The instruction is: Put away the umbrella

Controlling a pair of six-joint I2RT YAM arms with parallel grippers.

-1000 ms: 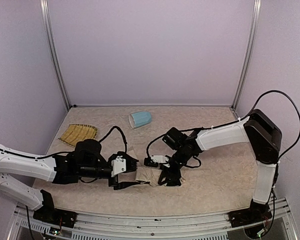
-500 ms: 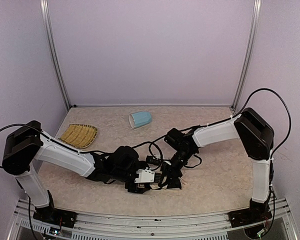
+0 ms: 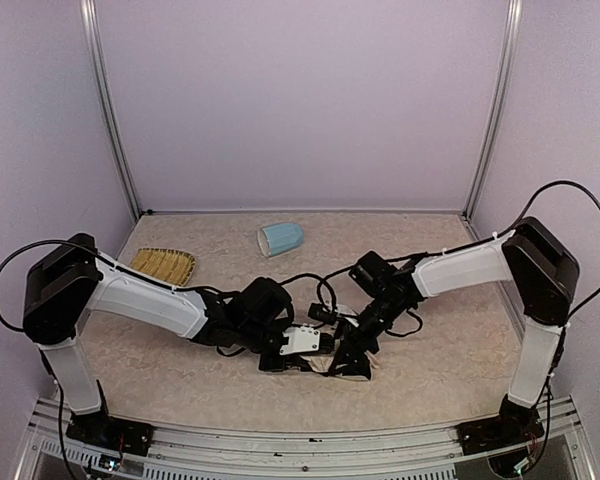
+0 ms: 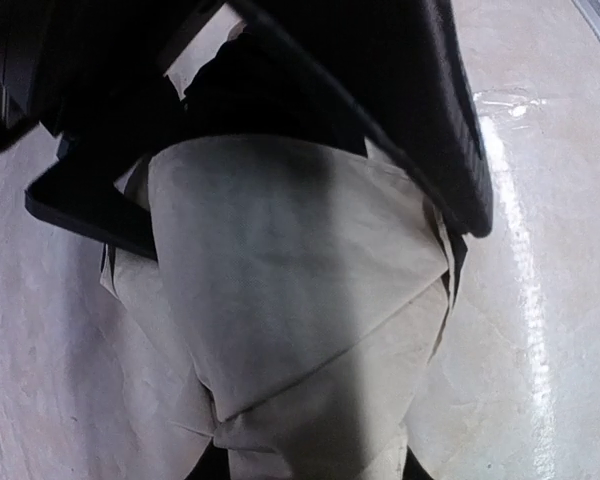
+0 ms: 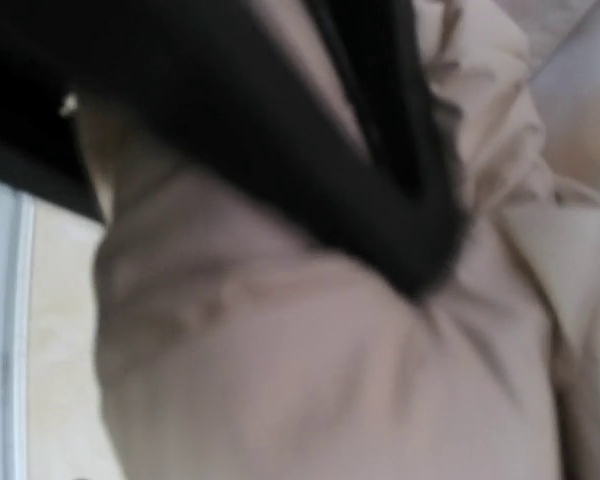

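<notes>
The umbrella [image 4: 300, 300] is a folded bundle of cream-beige fabric on the table near the front edge. It fills the left wrist view and also the blurred right wrist view [image 5: 310, 380]. From above it is almost wholly hidden under both grippers. My left gripper [image 3: 315, 355] has come in from the left and is shut on the fabric, its dark fingertips [image 4: 205, 470] just showing at the bottom. My right gripper [image 3: 352, 358] sits on the bundle's right side. Its black fingers [image 4: 450, 150] stand apart around the far end of the fabric.
A light-blue mug [image 3: 280, 238] lies on its side at the back middle. A woven yellow tray [image 3: 158, 266] sits at the back left. Black cables [image 3: 320, 292] loop over the table between the arms. The table's metal front rail [image 3: 300, 440] runs close below the grippers.
The left arm swung in from the left and its gripper closed on the umbrella. The right gripper's jaws widened and it shifted slightly right.
</notes>
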